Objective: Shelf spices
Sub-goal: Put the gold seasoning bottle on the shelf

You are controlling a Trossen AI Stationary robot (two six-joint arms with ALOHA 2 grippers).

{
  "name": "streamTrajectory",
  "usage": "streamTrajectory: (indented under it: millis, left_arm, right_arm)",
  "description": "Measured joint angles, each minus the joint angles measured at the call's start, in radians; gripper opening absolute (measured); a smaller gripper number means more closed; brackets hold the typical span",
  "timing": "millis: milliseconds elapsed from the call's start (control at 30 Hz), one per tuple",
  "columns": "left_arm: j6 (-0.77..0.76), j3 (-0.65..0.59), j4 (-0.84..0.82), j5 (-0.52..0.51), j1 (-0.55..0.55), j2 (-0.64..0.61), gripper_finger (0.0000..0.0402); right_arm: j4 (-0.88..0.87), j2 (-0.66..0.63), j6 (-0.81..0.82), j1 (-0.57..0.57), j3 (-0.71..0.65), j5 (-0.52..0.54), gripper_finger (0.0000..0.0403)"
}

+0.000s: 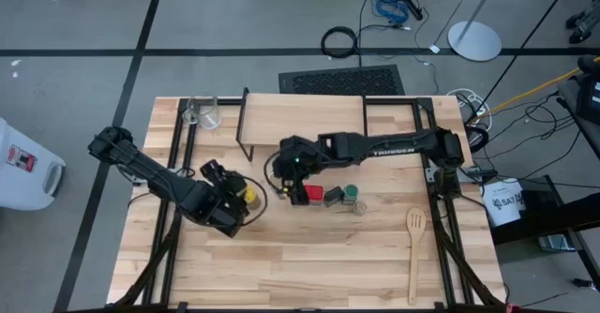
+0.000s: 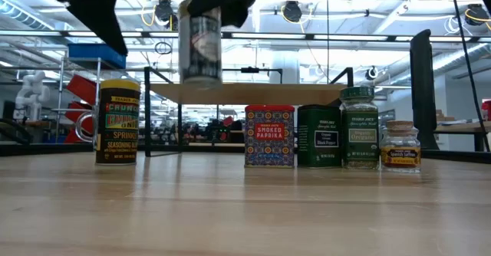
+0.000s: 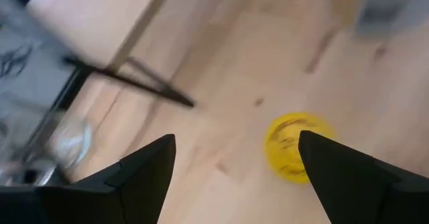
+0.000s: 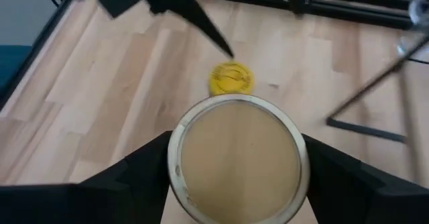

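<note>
We see a light wooden plank surface (image 1: 309, 257) with black rails along its sides, set on a grey floor; in the level view a bright workshop with ceiling lights lies behind it. Our landmark is the low shelf (image 1: 305, 121) with a pale wooden top and thin black metal legs, standing toward the far edge of the surface.

On the near side of the shelf, the right gripper (image 2: 211, 3) holds a taller tan cylindrical jar (image 2: 200, 45) lifted clear of the surface. Its jaws press both sides of the jar's round lid, as the right wrist view shows (image 4: 236, 160). In the level view the jar's base hangs about level with the shelf's plank.

Also on the near side of the shelf, four more spices stand in a row on the surface: a red square tin (image 2: 269, 136), a dark green tin (image 2: 318, 136), a green-lidded glass jar (image 2: 359, 127) and a tiny brown jar (image 2: 400, 146).

Farther left of that row stands a yellow cylindrical jar (image 2: 117, 121). The left gripper (image 3: 234, 163) hangs above it with its jaws spread open, holding nothing.

A clear glass cup (image 1: 208, 114) sits just left of the shelf. A wooden spatula (image 1: 414, 247) lies well apart from the shelf, toward the near right.
</note>
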Motion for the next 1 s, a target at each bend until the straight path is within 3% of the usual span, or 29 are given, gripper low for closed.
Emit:
streamTrajectory:
  millis: [200, 500, 1000]
  left_arm:
    - [-0.224, 0.0, -0.184, -0.051, -0.038, -0.057, 0.0325]
    - [-0.267, 0.0, -0.17, -0.115, -0.107, -0.096, 0.0325]
    - [-0.266, 0.0, -0.14, -0.13, -0.126, -0.096, 0.0325]
  right_arm:
    - [-0.202, 0.0, -0.043, -0.054, 0.162, 0.007, 0.027]
    - [-0.399, 0.0, -0.081, -0.199, 0.329, 0.006, 0.0271]
    - [-0.651, -0.13, -0.077, -0.464, 0.337, -0.063, 0.0272]
